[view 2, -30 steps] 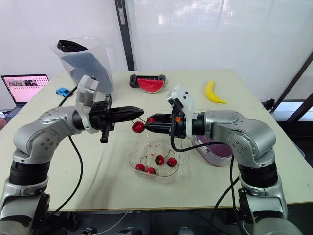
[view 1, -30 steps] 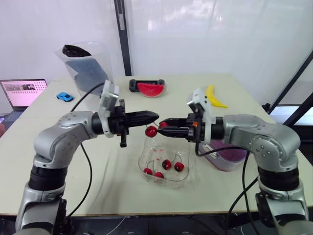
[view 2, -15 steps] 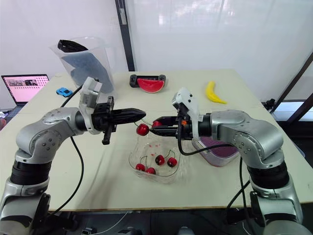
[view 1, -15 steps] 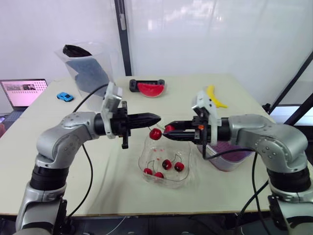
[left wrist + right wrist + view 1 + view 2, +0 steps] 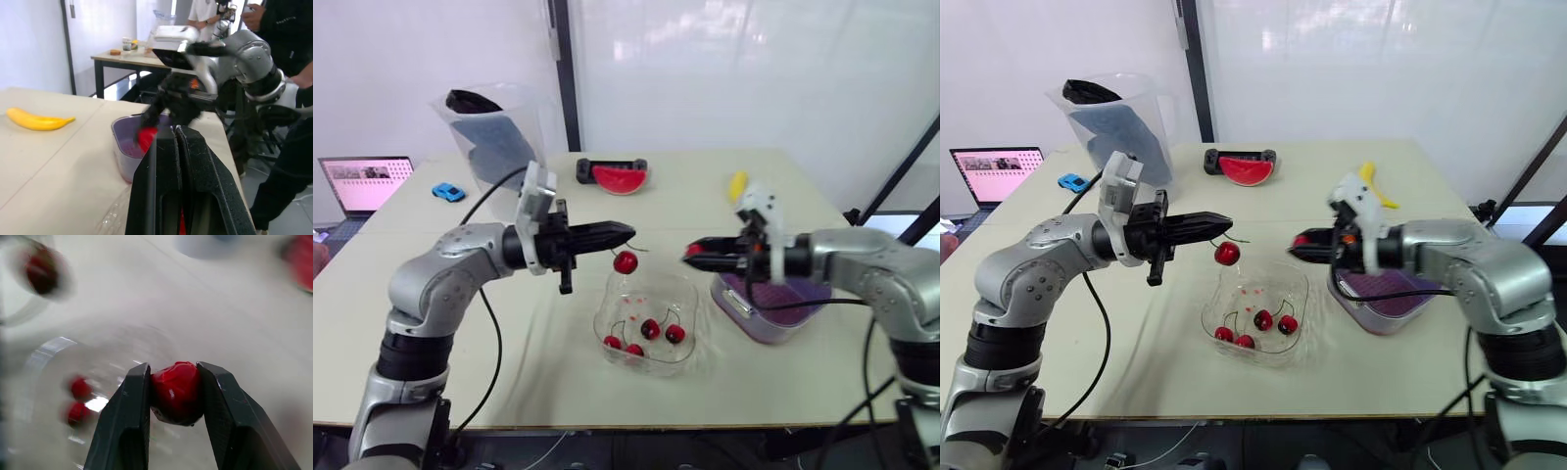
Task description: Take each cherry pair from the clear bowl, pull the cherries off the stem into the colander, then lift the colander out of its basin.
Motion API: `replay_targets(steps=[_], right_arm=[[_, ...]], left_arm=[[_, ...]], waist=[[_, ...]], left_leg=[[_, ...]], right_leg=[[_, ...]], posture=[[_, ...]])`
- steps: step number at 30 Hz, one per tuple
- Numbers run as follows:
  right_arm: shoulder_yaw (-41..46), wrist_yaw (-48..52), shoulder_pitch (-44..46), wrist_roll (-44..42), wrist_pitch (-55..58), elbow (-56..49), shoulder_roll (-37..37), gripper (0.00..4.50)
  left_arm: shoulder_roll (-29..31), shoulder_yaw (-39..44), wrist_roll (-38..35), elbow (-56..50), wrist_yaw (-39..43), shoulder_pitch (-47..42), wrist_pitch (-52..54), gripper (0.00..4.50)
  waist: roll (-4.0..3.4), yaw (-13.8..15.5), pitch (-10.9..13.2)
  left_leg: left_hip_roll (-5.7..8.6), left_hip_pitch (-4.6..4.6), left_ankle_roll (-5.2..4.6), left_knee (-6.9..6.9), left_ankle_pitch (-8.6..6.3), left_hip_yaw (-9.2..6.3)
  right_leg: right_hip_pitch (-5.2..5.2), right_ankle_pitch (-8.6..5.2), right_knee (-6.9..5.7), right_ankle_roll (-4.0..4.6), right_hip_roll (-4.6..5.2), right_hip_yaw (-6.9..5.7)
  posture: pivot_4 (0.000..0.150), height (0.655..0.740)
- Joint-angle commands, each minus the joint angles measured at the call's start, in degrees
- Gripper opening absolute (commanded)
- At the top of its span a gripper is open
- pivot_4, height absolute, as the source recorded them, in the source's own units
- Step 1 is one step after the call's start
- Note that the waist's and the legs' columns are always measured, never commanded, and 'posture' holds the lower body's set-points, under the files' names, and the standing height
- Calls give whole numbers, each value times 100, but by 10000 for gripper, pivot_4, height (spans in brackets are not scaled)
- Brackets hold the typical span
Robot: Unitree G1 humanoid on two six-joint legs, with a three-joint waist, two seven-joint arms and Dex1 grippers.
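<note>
My left gripper [image 5: 628, 232] is shut on a thin cherry stem, and one red cherry [image 5: 626, 262] hangs from it above the clear bowl [image 5: 689, 294]. Several more cherries [image 5: 649, 328] lie in the bowl. My right gripper [image 5: 689, 256] is shut on a single red cherry [image 5: 176, 392] and is held between the bowl and the purple colander [image 5: 773, 305], which sits in its basin at the right. In the left wrist view my left gripper [image 5: 173, 130] points at the right gripper's cherry [image 5: 146, 139] and the colander [image 5: 124, 142].
A watermelon slice [image 5: 614, 175] on a black holder and a banana [image 5: 737, 184] lie at the back of the table. A clear pitcher [image 5: 491, 132], a blue toy car [image 5: 448, 191] and a laptop [image 5: 368, 183] are at the back left. People stand beyond the table in the left wrist view.
My right gripper has pulled away to the right toward the colander with one cherry, now off the stem. The other cherry still hangs from my left gripper, which has barely moved.
</note>
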State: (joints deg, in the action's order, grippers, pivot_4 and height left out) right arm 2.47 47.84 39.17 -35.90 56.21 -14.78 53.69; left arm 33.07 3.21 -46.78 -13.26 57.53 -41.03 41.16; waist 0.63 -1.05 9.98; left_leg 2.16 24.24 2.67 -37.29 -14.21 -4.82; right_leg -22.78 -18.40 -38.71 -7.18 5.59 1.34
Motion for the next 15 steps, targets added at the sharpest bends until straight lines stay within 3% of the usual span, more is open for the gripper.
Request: replay_targets(steps=[1,5,12,15], right_arm=[[175,242,-193,633,-673,646,562,14847],[-7,373,-591,1154,-978,1225,978,14847],[-117,436,-976,1488,-1277,1644,747,14847],[21,443,-903,1446,-1222,1709,665,23836]], left_arm=[[38,129,-44,-157,27,46,-109,0],[48,101,39,-121,45,97,-211,0],[-113,97,112,-181,-173,70,-356,0],[-49,66,202,-166,-157,141,-385,0]], waist=[[0,11,0],[0,-4,0],[-1,1,0],[-1,2,1]], left_leg=[[0,0,0,0,0,1],[-2,0,-5,3,-3,5],[-4,-1,-4,2,-3,7],[-4,-1,-4,0,-3,5]], right_leg=[[4,0,9,0,0,0],[3,0,13,0,0,2],[4,0,14,0,-2,4],[6,0,15,0,-2,3]], posture=[[1500,7400],[1500,7400],[1500,7400],[1500,7400]])
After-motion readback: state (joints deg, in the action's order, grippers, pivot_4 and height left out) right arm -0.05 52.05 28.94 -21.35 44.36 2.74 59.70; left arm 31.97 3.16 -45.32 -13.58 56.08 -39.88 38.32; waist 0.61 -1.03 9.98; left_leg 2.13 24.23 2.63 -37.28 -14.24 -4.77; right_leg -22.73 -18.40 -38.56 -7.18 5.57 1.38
